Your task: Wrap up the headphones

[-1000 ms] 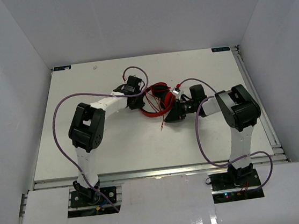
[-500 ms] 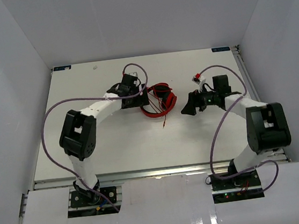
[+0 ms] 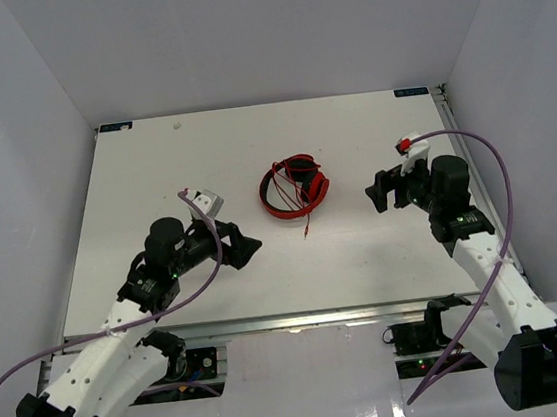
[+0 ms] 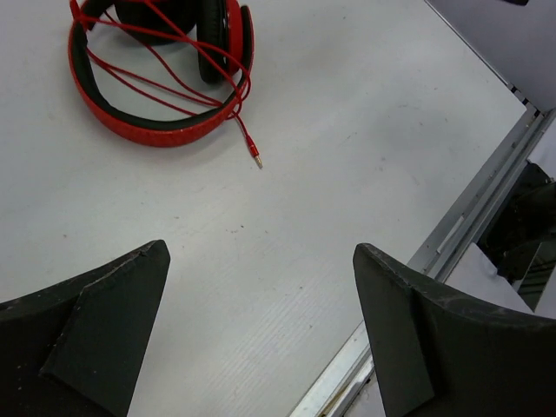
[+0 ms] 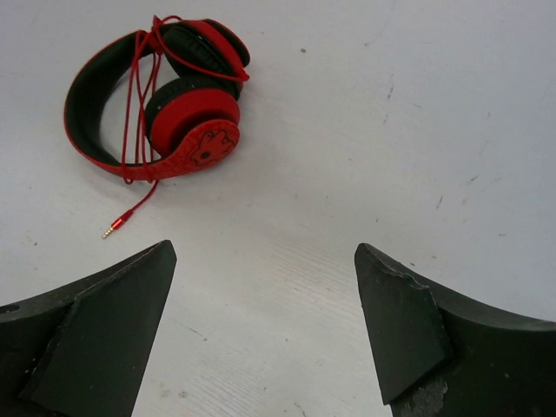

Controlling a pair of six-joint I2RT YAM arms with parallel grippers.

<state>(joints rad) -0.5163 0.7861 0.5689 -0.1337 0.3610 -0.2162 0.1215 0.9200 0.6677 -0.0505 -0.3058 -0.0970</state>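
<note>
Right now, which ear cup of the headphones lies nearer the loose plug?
The red-faced ear cup, on the plug side of the headphones; the other ear cup, showing mostly black padding, lies beyond it.

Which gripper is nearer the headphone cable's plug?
Left, though not by much. The left gripper, open, sits to the left of the plug, roughly level with it. The right gripper, also open, is farther off to the right and slightly farther back.
</note>
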